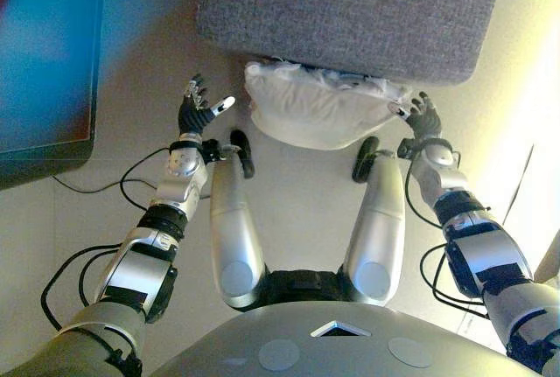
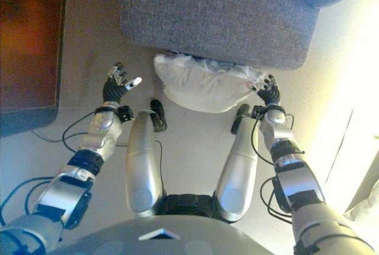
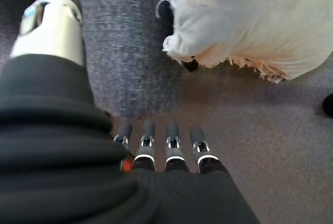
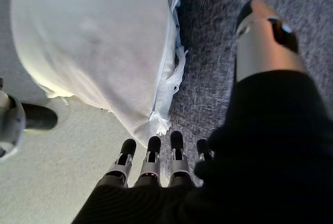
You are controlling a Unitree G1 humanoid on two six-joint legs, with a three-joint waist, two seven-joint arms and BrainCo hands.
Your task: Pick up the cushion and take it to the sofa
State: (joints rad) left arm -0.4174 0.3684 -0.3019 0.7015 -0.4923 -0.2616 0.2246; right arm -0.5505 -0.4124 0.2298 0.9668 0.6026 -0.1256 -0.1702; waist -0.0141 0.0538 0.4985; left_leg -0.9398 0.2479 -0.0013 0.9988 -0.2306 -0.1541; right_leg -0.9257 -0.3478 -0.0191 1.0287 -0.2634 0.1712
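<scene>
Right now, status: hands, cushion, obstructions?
Left hand open, clear of cushion. Right hand open at cushion's edge. Cushion on floor against sofa. Nothing in the way.

White cushion (image 1: 319, 110) on floor (image 1: 297, 193), far edge tucked against front of grey sofa (image 1: 350, 10). Left hand (image 1: 198, 112) raised just left of cushion, fingers spread and relaxed, clear of fabric. Right hand (image 1: 422, 117) at cushion's right corner, fingertips touching the fringed edge, not curled round it. Dark screen-like panel (image 1: 44, 53) at far left, well apart from cushion.
</scene>
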